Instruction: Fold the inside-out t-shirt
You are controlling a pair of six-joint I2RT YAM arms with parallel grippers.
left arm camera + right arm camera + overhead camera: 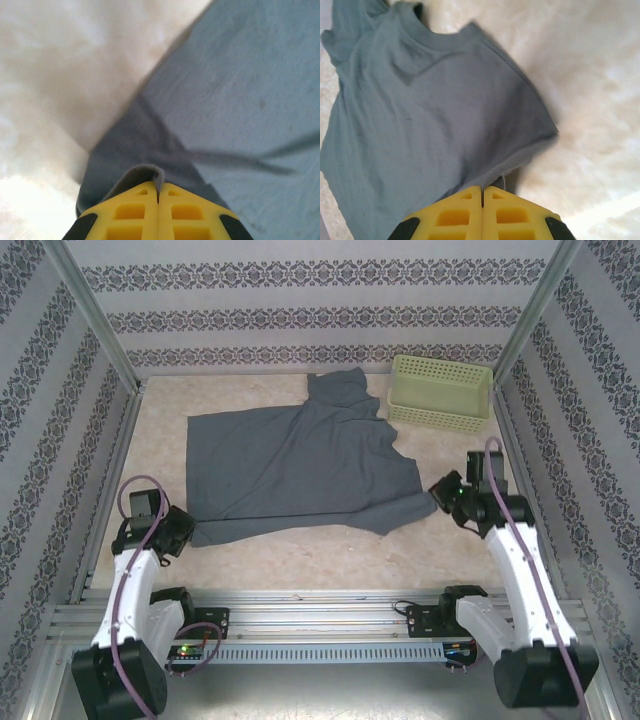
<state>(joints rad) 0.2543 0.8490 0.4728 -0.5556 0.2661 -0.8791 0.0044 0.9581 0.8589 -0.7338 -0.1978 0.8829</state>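
Since folding seemed to need both near corners raised together, the left hand was clenched on the 7 o'clock corner of the inside-out t-shirt and the right hand on its 4 o'clock corner, the garment lying spread across the surface.

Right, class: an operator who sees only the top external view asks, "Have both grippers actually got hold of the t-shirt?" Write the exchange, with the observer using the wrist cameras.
Observer: The left gripper is shut, with a bunched edge of the t-shirt pinched between its yellow fingers.
Operator: And the right one?
Observer: The right gripper is shut too, on the shirt's edge beside a corner.
Operator: Anything else from that wrist?
Observer: The ribbed collar lies at the same end of the cloth as that gripper.
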